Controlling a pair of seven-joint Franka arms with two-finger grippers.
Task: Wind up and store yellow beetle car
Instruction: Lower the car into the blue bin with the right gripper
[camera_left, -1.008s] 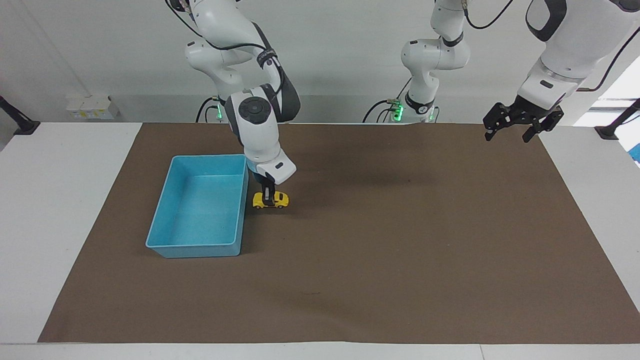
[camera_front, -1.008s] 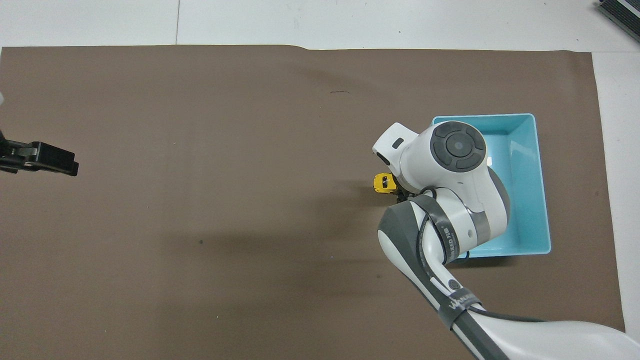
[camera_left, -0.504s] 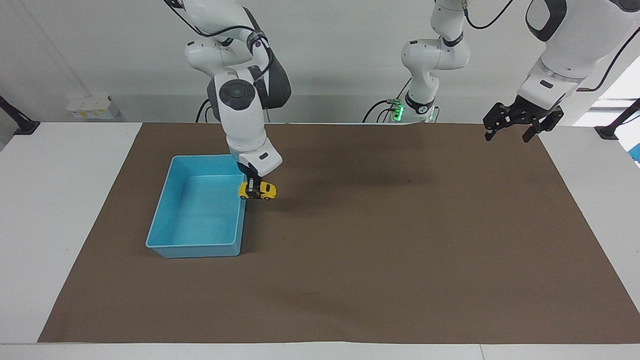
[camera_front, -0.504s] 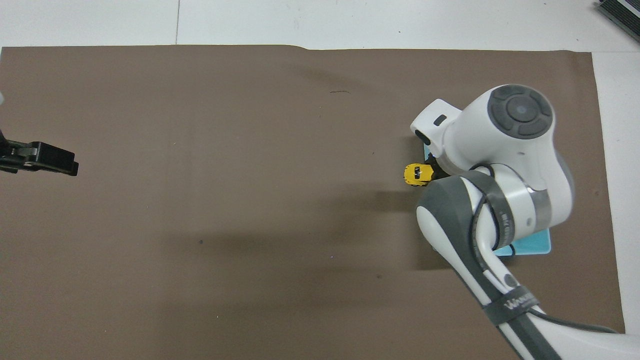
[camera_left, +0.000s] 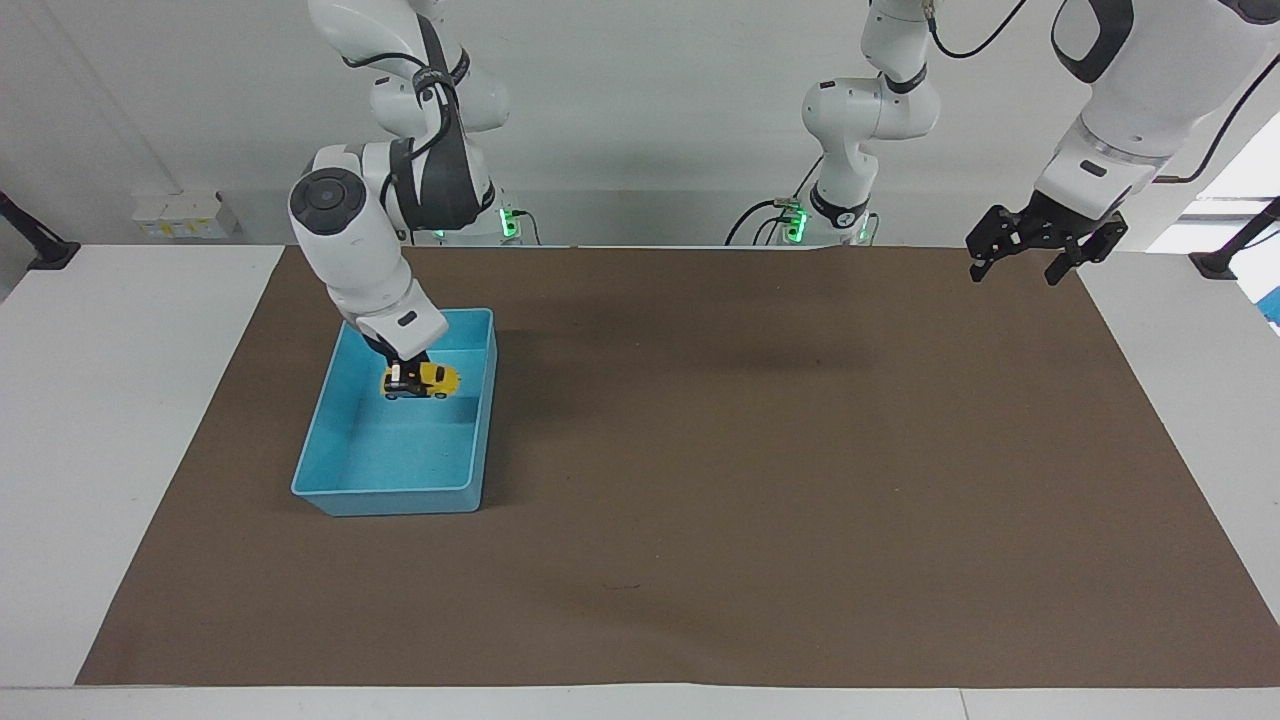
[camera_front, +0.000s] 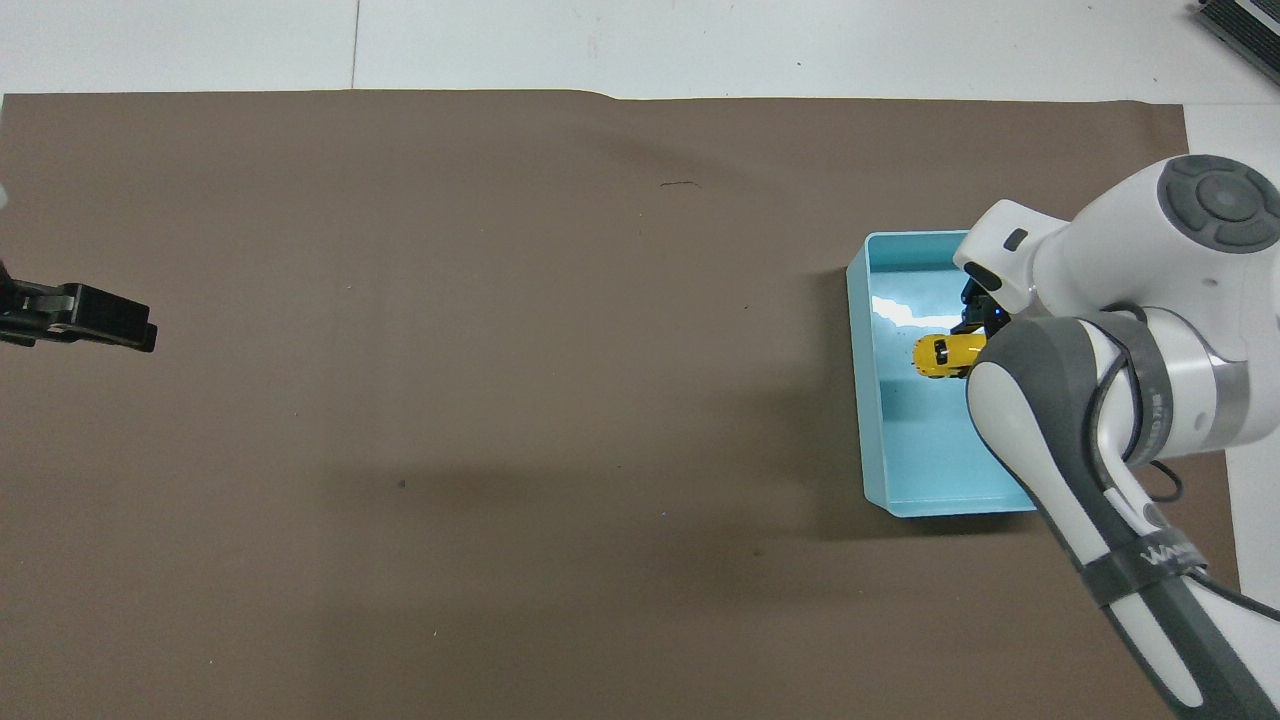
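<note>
Right gripper (camera_left: 403, 372) hung over the inside of the light blue bin (camera_left: 330, 400), fingers pinched on the yellow beetle car (camera_left: 421, 380). The car was held above the bin floor, roughly level, over the half of the bin nearer the robots. In the overhead view the car (camera_front: 941, 355) showed against the bin's floor, clear of the bin's walls (camera_front: 860, 380), with the right gripper (camera_front: 975, 330) mostly hidden under the arm's white wrist housing. Whether the wheels touched the floor could not be told from either view; the facing view suggested a gap under the car.

The bin sat on the brown mat (camera_left: 760, 480) toward the right arm's end of the table, long side running away from the robots. Nothing else lay in it.

Left gripper (camera_left: 1030, 262) waited in the air over the mat's edge at the left arm's end, about midway along it, fingers spread and holding nothing. In the overhead view only its dark tip (camera_front: 85, 318) reached in from the edge of the frame.

The white table (camera_left: 120, 420) showed around the mat on all sides but the robots'. A small dark scratch mark (camera_front: 678, 184) sat on the mat well away from the robots, well apart from the bin.
</note>
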